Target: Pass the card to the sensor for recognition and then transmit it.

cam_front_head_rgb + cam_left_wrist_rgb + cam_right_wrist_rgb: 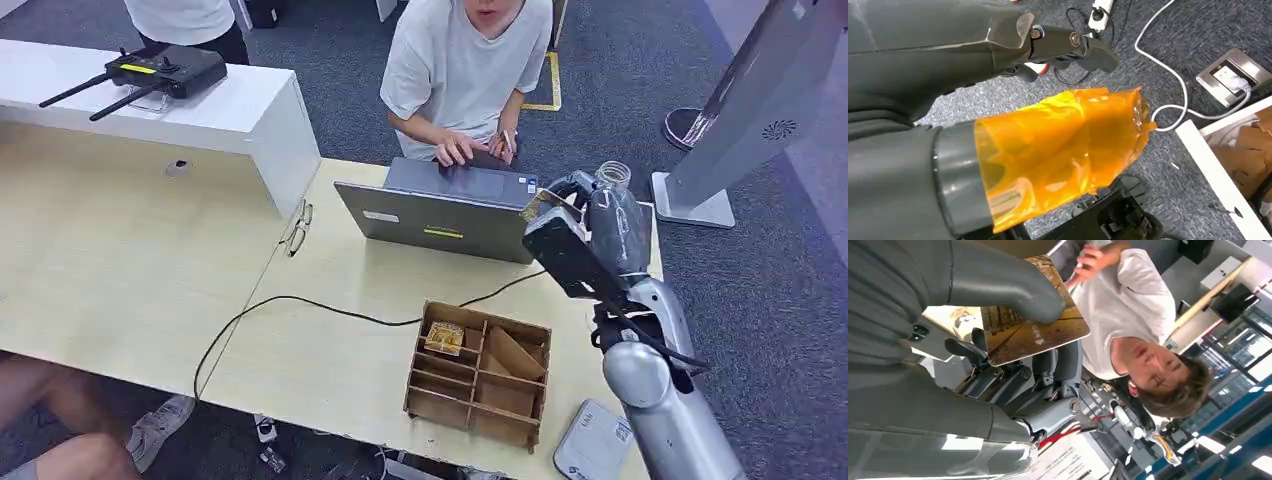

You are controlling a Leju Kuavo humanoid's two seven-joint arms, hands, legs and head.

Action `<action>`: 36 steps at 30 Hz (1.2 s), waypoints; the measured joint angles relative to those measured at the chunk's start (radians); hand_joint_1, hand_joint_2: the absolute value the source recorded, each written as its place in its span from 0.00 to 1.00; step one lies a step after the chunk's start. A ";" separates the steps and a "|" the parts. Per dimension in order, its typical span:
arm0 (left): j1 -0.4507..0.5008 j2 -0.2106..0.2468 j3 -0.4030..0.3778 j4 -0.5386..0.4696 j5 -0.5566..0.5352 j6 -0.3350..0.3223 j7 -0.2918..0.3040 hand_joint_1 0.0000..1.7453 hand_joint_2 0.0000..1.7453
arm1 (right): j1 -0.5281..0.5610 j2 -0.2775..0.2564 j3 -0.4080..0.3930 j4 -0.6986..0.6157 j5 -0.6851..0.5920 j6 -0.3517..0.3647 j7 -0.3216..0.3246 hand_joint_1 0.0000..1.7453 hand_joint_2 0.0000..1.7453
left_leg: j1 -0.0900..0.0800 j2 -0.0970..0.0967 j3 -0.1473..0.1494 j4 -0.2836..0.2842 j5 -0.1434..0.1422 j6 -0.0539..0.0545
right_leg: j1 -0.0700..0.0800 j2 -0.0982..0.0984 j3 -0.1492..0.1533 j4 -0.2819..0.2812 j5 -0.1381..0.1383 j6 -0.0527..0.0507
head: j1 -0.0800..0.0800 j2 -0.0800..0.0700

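Card (pixel 1035 320) pinched in raised right hand (pixel 585 225), beside laptop (pixel 445 210) edge.

One laptop (pixel 450 208) sat at the table's (pixel 120 270) far edge, and one wooden compartment box (pixel 480 373) stood at its near edge. One grey sensor pad (pixel 594 440) lay at the near right corner. One card (pixel 1035 327) was pinched in the right hand (pixel 580 225); at least one more card (pixel 445 337) lay in the box. One black antenna device (pixel 150 72) rested on the white counter (pixel 240 115). Three people were partly visible.
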 joint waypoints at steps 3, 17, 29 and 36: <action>0.000 0.000 -0.002 0.000 -0.001 -0.001 0.003 0.00 0.00 | -0.012 0.004 0.002 0.016 0.000 0.006 0.005 1.00 1.00 | 0.000 0.000 0.000 0.000 0.000 0.000 | 0.000 0.000 0.000 0.000 0.000 0.000 | 0.000 0.000; -0.003 0.000 -0.015 0.000 -0.002 -0.006 0.003 0.00 0.00 | -0.059 0.014 0.011 0.083 0.012 0.018 0.022 1.00 1.00 | 0.000 0.000 0.000 0.000 0.000 0.000 | 0.000 0.000 0.000 0.000 0.000 0.000 | 0.000 0.000; -0.004 0.000 -0.021 -0.001 0.021 -0.003 0.003 0.00 0.00 | -0.095 0.042 0.024 0.124 0.024 0.040 0.033 1.00 1.00 | 0.000 0.000 0.000 0.000 0.000 0.000 | 0.000 0.000 0.000 0.000 0.000 0.000 | 0.000 0.000; -0.005 0.000 -0.021 -0.001 0.022 -0.003 0.003 0.00 0.00 | -0.104 0.052 0.033 0.149 0.024 0.041 0.036 0.00 1.00 | 0.000 0.000 0.000 0.000 0.000 0.000 | 0.000 0.000 0.000 0.000 0.000 0.000 | 0.000 0.000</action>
